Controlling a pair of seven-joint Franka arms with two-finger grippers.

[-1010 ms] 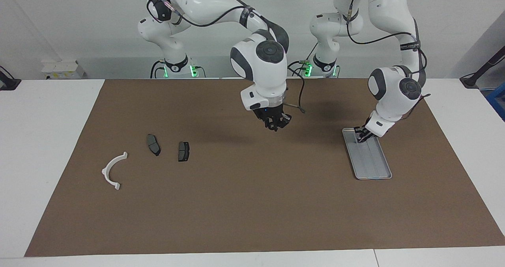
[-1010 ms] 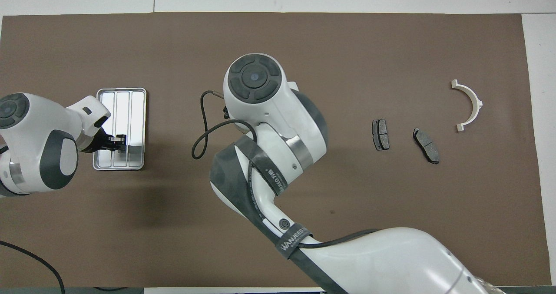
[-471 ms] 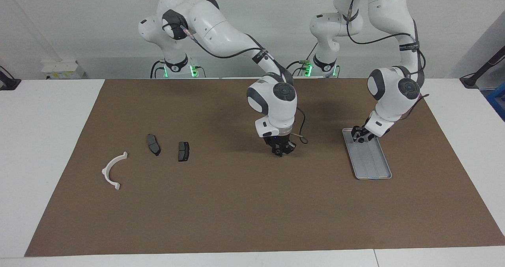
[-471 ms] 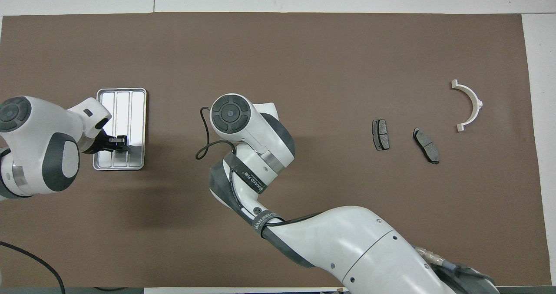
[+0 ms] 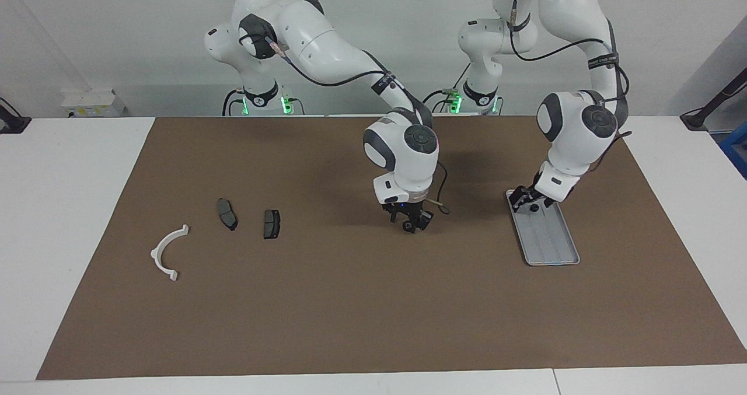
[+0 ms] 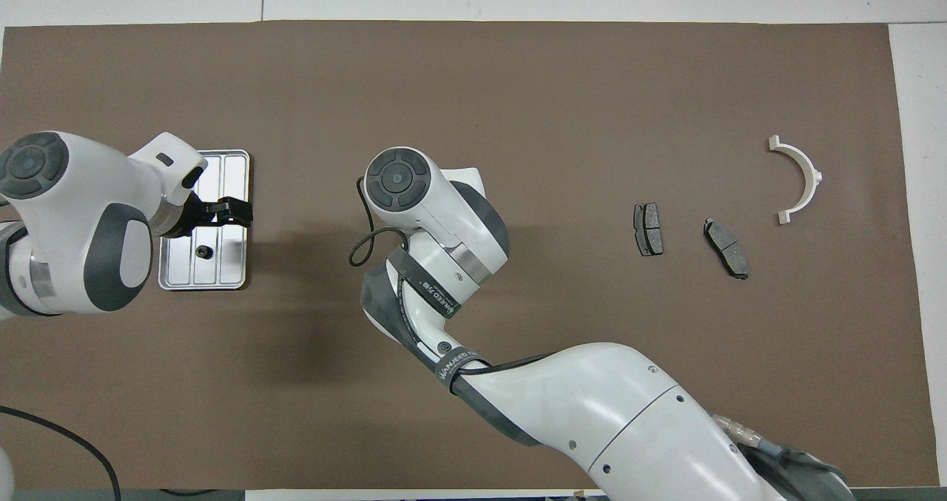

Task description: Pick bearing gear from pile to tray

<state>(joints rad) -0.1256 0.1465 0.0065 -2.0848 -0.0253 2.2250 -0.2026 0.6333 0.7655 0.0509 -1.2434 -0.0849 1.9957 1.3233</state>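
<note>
While a small black bearing gear (image 6: 200,250) lies loose on the floor of the silver tray (image 6: 222,271), the left tool (image 5: 521,199) hangs just over the tray's middle. Its jaws stand apart and empty, and the gear sits just beside its tips and clear of them. The drop looks done. The clean finish would be a straight lift, so that the tips clear the raised rim without nudging the gear or shifting the tray.

Toward the right arm's end from there, the right tool (image 5: 412,226) is set low over the middle of the brown mat (image 5: 350,301) covering the tabletop. Whether it grips anything cannot be told: from above, its own wrist hides it, and from across the table its tip is only a dark knot.

Well past it toward the same end lie the two grey brake pads (image 5: 227,213), then the white arc (image 5: 166,252). No other gear can be made out among them.
</note>
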